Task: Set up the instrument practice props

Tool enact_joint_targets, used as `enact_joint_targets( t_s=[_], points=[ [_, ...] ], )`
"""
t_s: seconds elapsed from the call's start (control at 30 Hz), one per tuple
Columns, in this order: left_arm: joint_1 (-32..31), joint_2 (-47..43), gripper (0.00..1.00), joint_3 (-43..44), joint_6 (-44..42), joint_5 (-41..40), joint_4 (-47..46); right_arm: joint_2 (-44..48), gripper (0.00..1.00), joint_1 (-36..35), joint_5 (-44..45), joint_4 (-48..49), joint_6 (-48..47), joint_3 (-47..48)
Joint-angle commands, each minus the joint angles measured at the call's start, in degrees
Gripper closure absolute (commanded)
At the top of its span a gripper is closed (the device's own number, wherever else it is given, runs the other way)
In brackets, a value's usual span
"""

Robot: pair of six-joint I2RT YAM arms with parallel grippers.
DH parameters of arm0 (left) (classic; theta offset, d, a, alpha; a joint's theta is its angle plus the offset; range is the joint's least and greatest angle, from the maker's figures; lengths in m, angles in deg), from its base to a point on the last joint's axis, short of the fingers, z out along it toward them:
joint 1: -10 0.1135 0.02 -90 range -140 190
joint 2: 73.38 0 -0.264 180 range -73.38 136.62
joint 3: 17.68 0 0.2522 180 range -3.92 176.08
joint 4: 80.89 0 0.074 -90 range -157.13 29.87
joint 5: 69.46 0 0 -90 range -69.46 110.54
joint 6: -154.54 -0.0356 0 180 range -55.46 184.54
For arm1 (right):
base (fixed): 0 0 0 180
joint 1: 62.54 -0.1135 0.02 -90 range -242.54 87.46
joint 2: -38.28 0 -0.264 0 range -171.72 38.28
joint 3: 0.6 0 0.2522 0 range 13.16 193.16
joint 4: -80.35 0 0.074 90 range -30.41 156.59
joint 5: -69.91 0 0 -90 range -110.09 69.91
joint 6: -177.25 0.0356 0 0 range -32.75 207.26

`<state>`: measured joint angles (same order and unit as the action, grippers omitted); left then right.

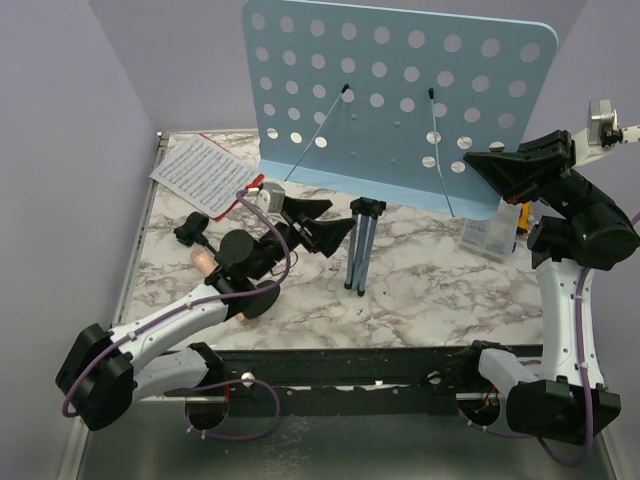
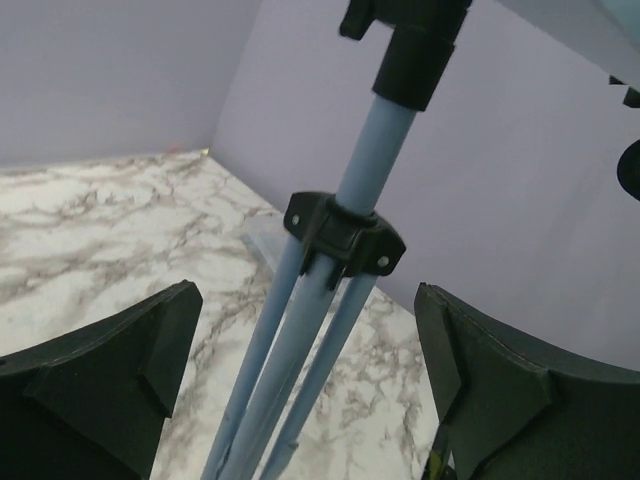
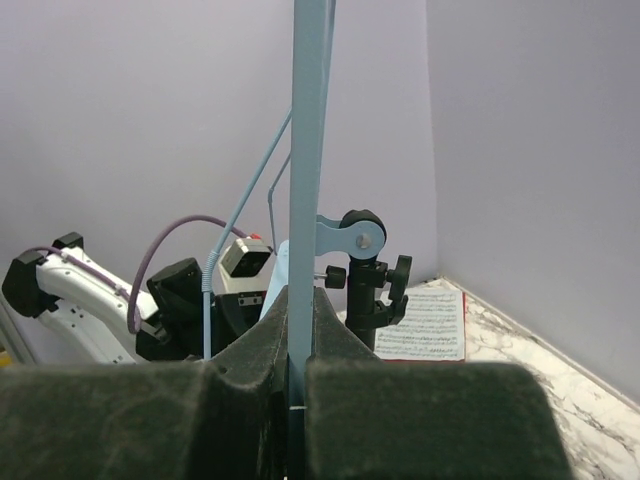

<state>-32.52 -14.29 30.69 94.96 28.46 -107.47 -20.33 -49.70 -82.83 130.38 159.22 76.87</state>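
Left wrist view: my left gripper (image 2: 305,300) holds its fingers (image 2: 110,370) spread, with the folded tripod legs (image 2: 290,370) of the music stand (image 1: 400,100) between them, touching neither. Right wrist view: my right gripper (image 3: 298,320) pinches the stand's light blue perforated desk (image 3: 308,150) by its edge.
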Motion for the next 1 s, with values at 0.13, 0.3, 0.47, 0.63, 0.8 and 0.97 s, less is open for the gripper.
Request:
enact_joint_targets(
  t_s=[0.13, 0.3, 0.47, 0.63, 0.8, 0.97],
  points=[
    [-4.79, 7.92, 0.15, 3.94, -12.74, -1.05, -22.47, 1.45, 0.99, 0.36, 2.07, 3.80, -3.46, 2.83],
    [-9.51, 12.46, 0.23, 6.90, -19.77, -7.14, -24.08, 1.44, 0.99, 0.34, 2.46, 4.42, -3.03, 2.68],
    [-13.42, 17.92, 0.31, 9.75, -25.73, -19.56, -28.27, 1.48, 0.99, 0.34, 2.61, 4.50, -3.04, 2.70],
    [-17.66, 24.69, 0.37, 14.17, -34.46, -30.24, -33.74, 1.58, 0.99, 0.35, 2.76, 4.75, -2.68, 2.51],
    [-19.63, 31.78, 0.49, 20.70, -42.74, -38.35, -39.14, 2.21, 0.99, 0.35, 2.62, 4.50, -2.81, 2.04],
    [-20.24, 34.63, 0.50, 23.93, -45.79, -39.58, -40.15, 3.36, 0.99, 0.34, 1.60, 2.05, -4.31, 2.04]
  ],
)
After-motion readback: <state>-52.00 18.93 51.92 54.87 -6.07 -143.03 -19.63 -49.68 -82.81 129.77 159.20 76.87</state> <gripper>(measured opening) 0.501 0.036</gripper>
